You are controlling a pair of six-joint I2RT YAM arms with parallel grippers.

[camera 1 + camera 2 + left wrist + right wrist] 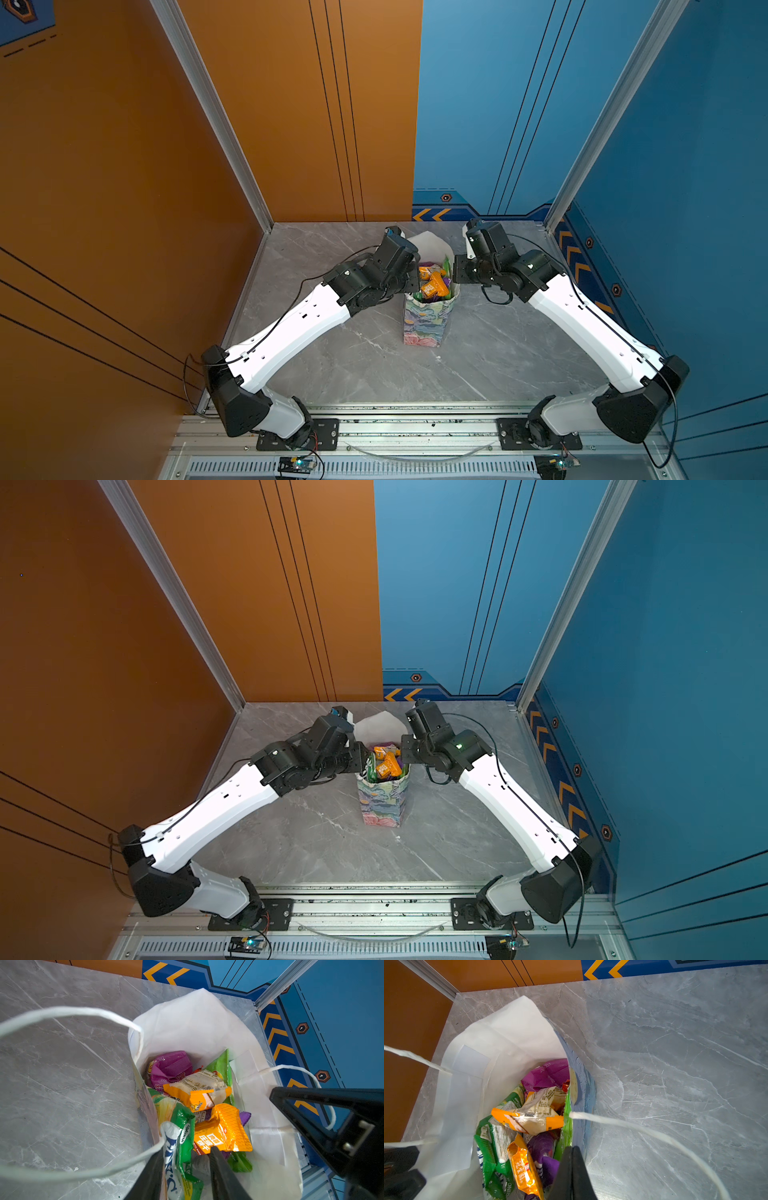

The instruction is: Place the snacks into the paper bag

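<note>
The floral paper bag (424, 328) (382, 804) stands upright mid-table, its white inside (197, 1022) (508, 1028) showing. The snacks (432, 284) (386, 764) fill it: a magenta packet (170, 1068), orange packets (222, 1128) (521, 1167), a green packet (182, 1126) and a purple one (542, 1147). My left gripper (188, 1147) (413, 282) is open at the bag's left rim, one finger outside the wall and one inside among the packets. My right gripper (572, 1149) (457, 274) (274, 1095) is shut on the bag's right rim.
Two white cord handles (83, 1009) (633, 1126) hang out to either side of the bag. The grey marble table (353, 365) is walled by an orange panel on the left and a blue one on the right. An aluminium rail (415, 428) runs along the front.
</note>
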